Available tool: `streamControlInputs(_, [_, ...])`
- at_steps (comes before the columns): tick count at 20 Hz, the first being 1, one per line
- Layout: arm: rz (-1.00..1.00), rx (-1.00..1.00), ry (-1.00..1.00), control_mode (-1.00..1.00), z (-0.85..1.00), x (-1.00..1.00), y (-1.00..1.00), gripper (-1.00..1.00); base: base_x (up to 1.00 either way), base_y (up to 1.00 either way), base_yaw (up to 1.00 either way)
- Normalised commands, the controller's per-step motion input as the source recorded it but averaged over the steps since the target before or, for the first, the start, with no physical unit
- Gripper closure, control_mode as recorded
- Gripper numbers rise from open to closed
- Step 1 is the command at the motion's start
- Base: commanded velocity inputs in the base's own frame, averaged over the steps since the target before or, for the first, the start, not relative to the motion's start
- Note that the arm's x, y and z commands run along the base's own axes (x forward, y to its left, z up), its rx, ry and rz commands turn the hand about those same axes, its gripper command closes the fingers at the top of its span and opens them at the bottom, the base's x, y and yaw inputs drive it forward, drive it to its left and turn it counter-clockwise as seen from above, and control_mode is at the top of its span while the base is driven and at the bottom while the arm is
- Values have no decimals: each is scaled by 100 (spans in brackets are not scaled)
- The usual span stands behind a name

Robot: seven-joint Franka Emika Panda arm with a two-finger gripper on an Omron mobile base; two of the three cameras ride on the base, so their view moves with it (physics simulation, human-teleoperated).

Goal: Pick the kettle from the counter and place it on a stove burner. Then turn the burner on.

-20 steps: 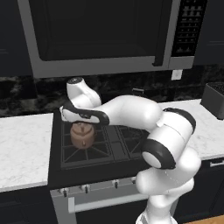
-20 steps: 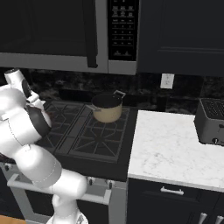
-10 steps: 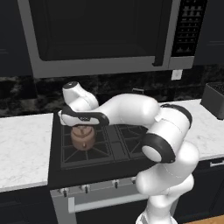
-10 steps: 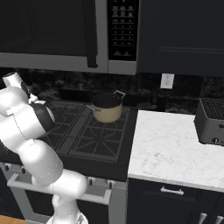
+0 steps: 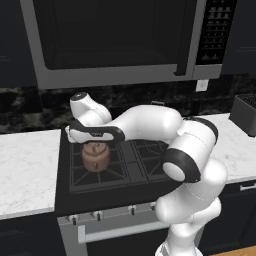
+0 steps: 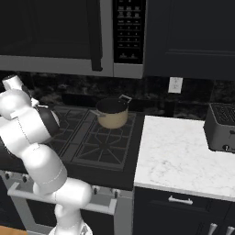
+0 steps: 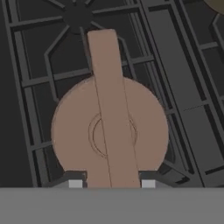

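While the white arm (image 5: pixel 150 122) reaches from the right across the black cooktop (image 5: pixel 145 160), its wrist bends down over the front-left stove burner (image 5: pixel 82 172) and the gripper (image 5: pixel 94 142) points straight down at the kettle (image 5: pixel 95 156). The kettle sits on that burner's grate. In the hand view the kettle's upright handle (image 7: pixel 111 109) runs between the two fingertips (image 7: pixel 75 183), which stand on either side of it; whether they pinch it cannot be told. A tan saucepan (image 6: pixel 111 112) rests on the far right burner, and white counter (image 6: pixel 183 156) lies right of the stove.

arm: reaching far left | gripper (image 5: pixel 96 143): pointing down | jaws: parted
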Motion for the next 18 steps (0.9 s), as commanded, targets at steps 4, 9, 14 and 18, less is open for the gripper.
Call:
streamControlInputs(4, [0,0,-3,-100,1,-1,0,-100,0,0,0])
streamControlInputs(9, [0,0,-10,-100,18,-6,0,-100,0,0,0])
streamControlInputs(14, [1,-9,-43,-100,34,-75,5,-100,0,0,0])
streamControlInputs(18, [1,-21,-62,-100,7,-100,11,-100,0,0,0])
